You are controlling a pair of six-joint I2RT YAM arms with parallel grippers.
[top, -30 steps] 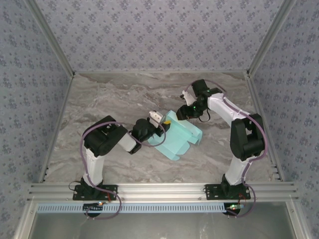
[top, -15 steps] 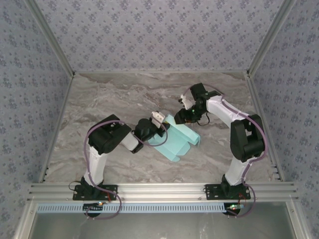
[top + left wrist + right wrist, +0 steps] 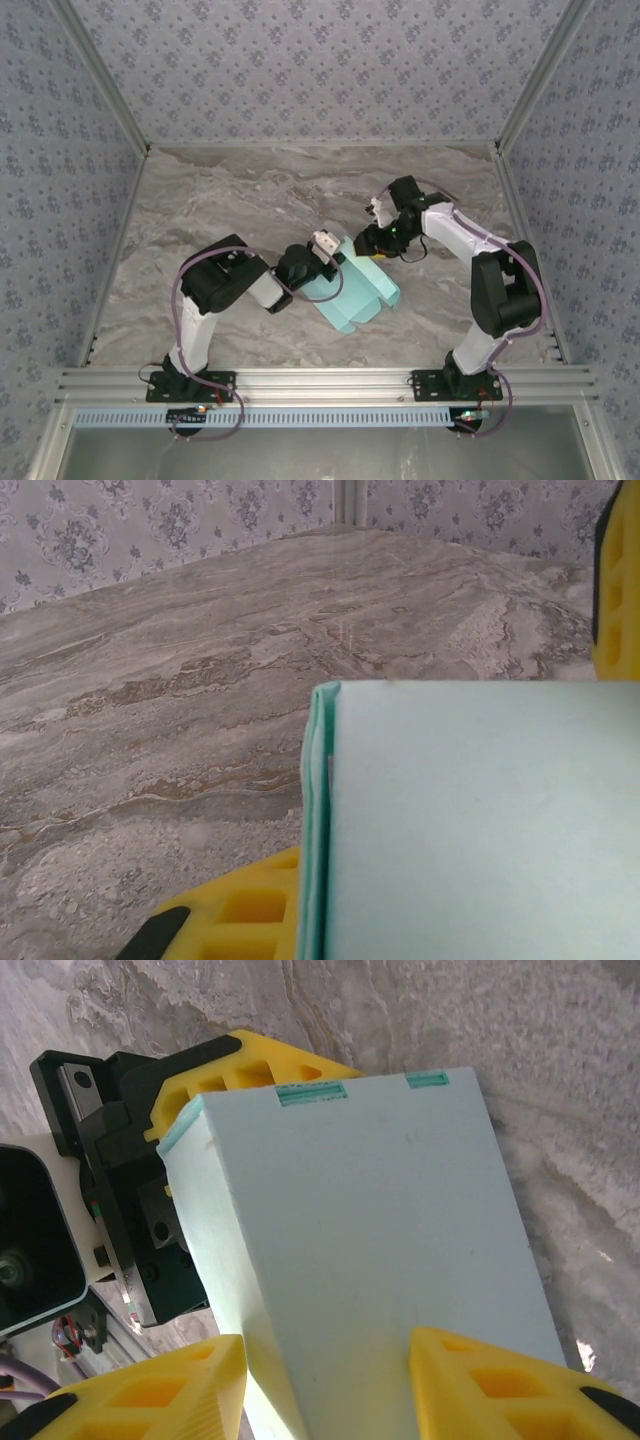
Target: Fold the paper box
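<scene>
Folding is in hand: paper box [image 3: 356, 292] is clamped by left end effector [image 3: 331, 261]; right end effector [image 3: 325, 1342] is held half-open astride it. Closure on the panel is judged necessary next.

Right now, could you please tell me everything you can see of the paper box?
The paper box is pale aqua thin card, matte, partly folded into a flattish sleeve with a doubled edge and two small slots along one end. It sits tilted over the marble-look table, at centre between the arms. The left gripper clamps the slotted end; the right gripper flanks the opposite end with its fingers, though whether it squeezes is unclear.
</scene>
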